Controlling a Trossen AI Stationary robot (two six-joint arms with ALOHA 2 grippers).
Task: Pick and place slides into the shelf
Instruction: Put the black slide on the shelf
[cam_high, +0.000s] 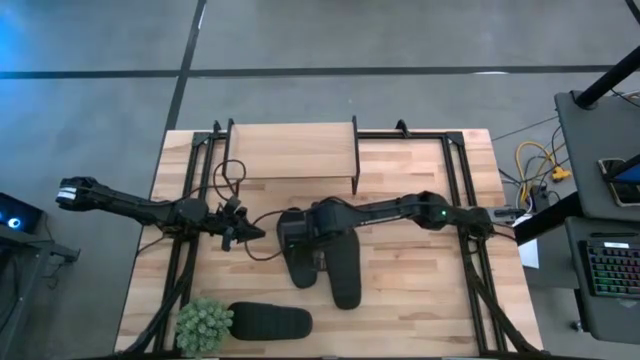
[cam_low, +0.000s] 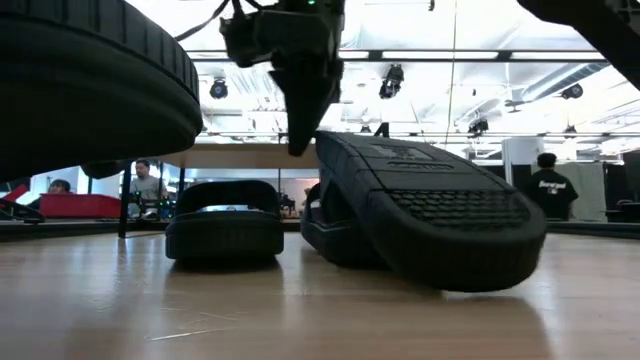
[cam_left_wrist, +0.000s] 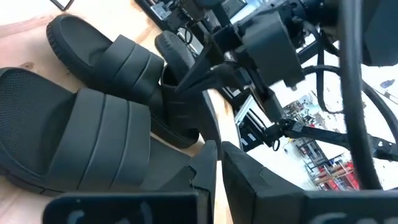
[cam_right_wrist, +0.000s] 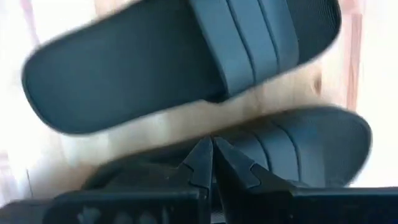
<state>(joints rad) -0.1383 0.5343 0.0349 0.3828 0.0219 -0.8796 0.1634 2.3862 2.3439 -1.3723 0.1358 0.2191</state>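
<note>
Several black slides are in view. Two lie side by side mid-table, and one lies at the near edge. In the low view one slide is tilted, sole toward the camera. It leans on another slide behind it, and a third sits flat to its left. The shelf stands at the far edge. My right gripper is shut and points down beside the tilted slide's raised edge. My left gripper is shut, just left of the slides. My right gripper's shut tips stand right next to the tilted slide's raised edge, coming from above. I cannot tell whether they touch it.
A small green potted plant sits at the near left corner beside the near slide. Black cables trail on the table near the left gripper. The table's metal frame rails run along both sides. People show in the room beyond.
</note>
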